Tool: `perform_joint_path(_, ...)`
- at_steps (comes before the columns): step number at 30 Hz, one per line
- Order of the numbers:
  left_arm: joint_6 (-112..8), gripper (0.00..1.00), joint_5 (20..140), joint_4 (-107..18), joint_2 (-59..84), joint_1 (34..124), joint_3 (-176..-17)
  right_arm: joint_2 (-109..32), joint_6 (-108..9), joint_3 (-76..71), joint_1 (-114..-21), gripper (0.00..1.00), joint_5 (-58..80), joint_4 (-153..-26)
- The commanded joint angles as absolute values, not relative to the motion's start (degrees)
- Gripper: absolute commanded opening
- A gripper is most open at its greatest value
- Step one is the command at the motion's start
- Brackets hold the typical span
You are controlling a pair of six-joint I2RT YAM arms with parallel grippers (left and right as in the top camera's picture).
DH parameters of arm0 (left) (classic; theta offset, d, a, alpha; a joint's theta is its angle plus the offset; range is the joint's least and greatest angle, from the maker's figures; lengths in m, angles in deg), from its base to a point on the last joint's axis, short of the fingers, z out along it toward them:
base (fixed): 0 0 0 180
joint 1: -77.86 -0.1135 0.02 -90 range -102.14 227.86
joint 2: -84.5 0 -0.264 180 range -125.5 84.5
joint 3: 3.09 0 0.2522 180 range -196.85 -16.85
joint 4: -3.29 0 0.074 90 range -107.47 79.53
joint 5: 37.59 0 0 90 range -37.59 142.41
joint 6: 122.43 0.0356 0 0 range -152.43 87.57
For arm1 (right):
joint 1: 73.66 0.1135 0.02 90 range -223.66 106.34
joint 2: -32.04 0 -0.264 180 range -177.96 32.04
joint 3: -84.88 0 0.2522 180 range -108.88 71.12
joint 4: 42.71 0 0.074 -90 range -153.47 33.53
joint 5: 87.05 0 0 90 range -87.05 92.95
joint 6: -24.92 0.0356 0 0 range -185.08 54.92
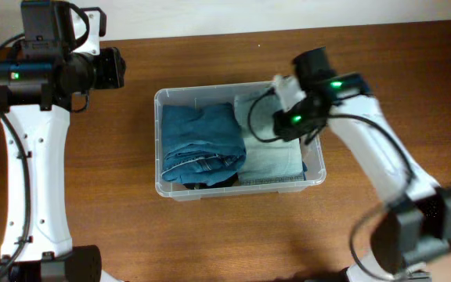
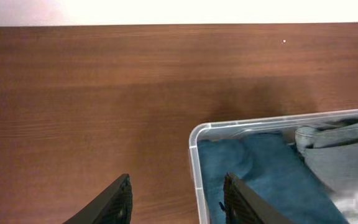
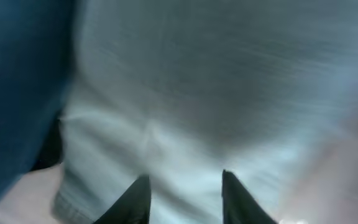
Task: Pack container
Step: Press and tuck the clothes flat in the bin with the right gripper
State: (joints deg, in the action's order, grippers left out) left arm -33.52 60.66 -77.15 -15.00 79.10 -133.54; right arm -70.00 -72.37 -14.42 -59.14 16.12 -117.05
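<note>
The clear plastic container (image 1: 316,178) sits mid-table. It holds folded dark blue jeans (image 1: 198,145) on its left side and a folded pale blue-grey garment (image 1: 272,160) on its right. My right gripper (image 3: 185,183) is open just above the pale garment (image 3: 229,81), inside the tub's right half; the view is blurred. In the overhead view the right wrist hides the fingers. My left gripper (image 2: 176,196) is open and empty over the table, its fingers clear of the tub's left rim (image 2: 194,168), with the jeans (image 2: 260,180) in view.
The brown wooden table (image 1: 116,204) surrounds the tub. The left arm stands along the left side, the right arm reaches in from the lower right. A pale wall edge (image 2: 179,11) runs beyond the table's far side.
</note>
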Motion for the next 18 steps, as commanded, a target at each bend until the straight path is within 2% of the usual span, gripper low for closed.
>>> perform_joint_path(1, -33.3, 0.48, 60.1, -77.3, -15.0, 78.9, -133.4, -78.7, -72.1, -12.7, -56.5, 0.38, 16.3, -116.6)
perform_joint_path(5, -33.2, 0.48, 60.0, -78.0, -15.0, 78.8, -133.4, -81.3, -72.1, -13.7, -56.4, 0.42, 16.5, -118.1)
perform_joint_path(11, -33.3, 0.48, 59.9, -78.4, -14.9, 75.8, -133.4, -69.4, -72.1, -26.7, -55.6, 0.47, 16.5, -123.0)
perform_joint_path(13, -33.3, 0.48, 59.9, -78.7, -14.9, 75.0, -133.4, -67.5, -72.2, -29.7, -54.5, 0.45, 16.5, -123.2)
perform_joint_path(15, -33.3, 0.48, 59.8, -78.7, -14.9, 74.3, -133.4, -66.6, -72.1, -31.8, -52.4, 0.32, 17.0, -123.3)
perform_joint_path(18, -33.3, 0.49, 59.6, -78.8, -14.9, 72.3, -133.4, -68.1, -72.1, -31.5, -46.3, 0.28, 20.0, -123.3)
